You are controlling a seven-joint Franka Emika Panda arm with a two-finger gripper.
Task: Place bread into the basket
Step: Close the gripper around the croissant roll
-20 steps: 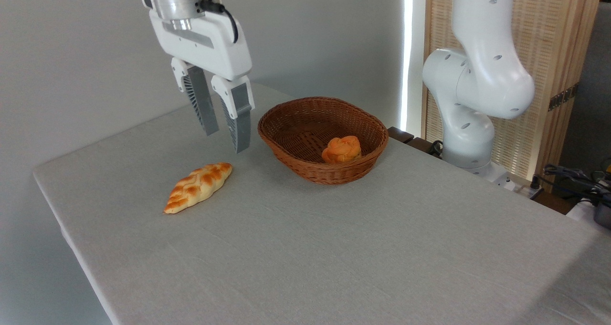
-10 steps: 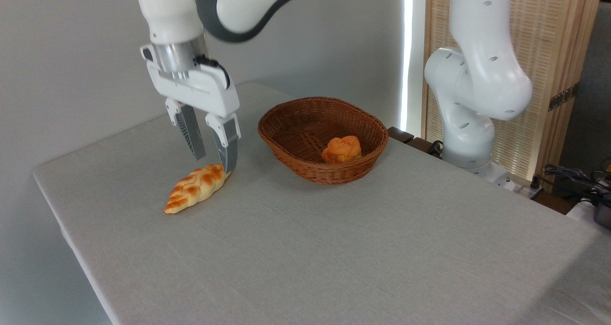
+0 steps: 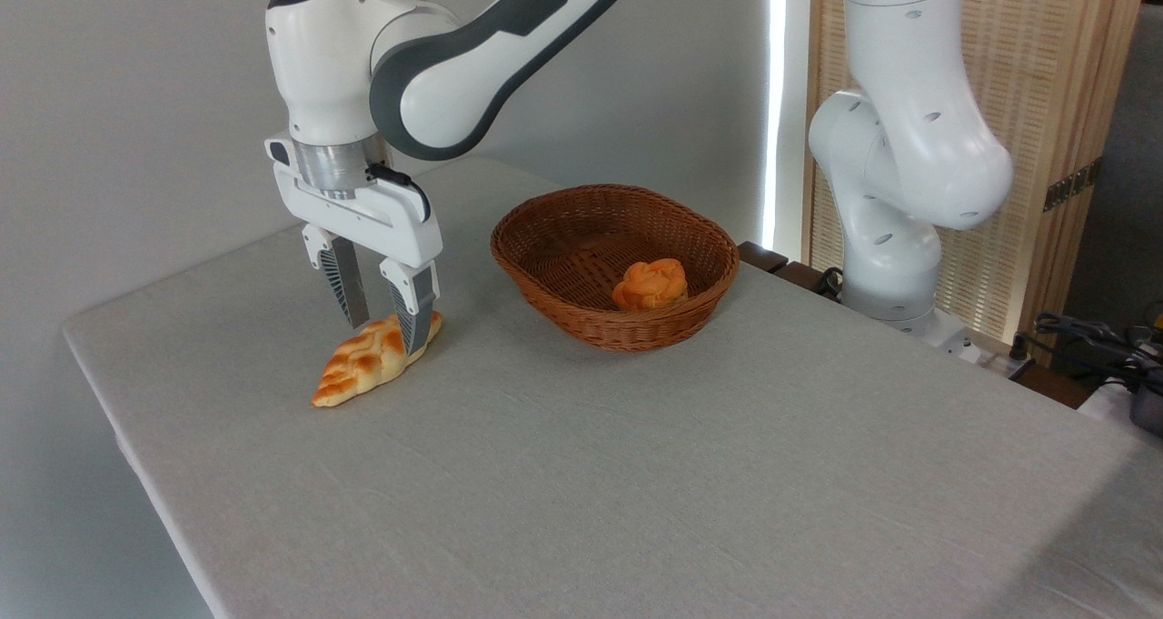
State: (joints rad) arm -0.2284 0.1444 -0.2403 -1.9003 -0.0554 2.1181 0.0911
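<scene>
The bread [image 3: 359, 369], a braided loaf with pointed ends and golden-orange ridges, lies on the grey tablecloth at the left. My gripper [image 3: 385, 335] is low over the loaf's right half, open, with one finger on each side of it. The near fingertip hides part of the loaf's right end. The basket [image 3: 554, 305], reddish-brown woven wicker, stands on the table to the right of the gripper, apart from it.
A small round orange bun [image 3: 650, 284] lies inside the basket. The arm's white base [image 3: 895, 164] rises at the back right, before a slatted wooden screen. Cables and gear sit at the far right edge [image 3: 1113, 346]. The table's left edge [image 3: 100, 401] is well away from the loaf.
My gripper has come down and a little to the left, from well above the table to straddling the loaf's right half. The loaf and the basket have not moved.
</scene>
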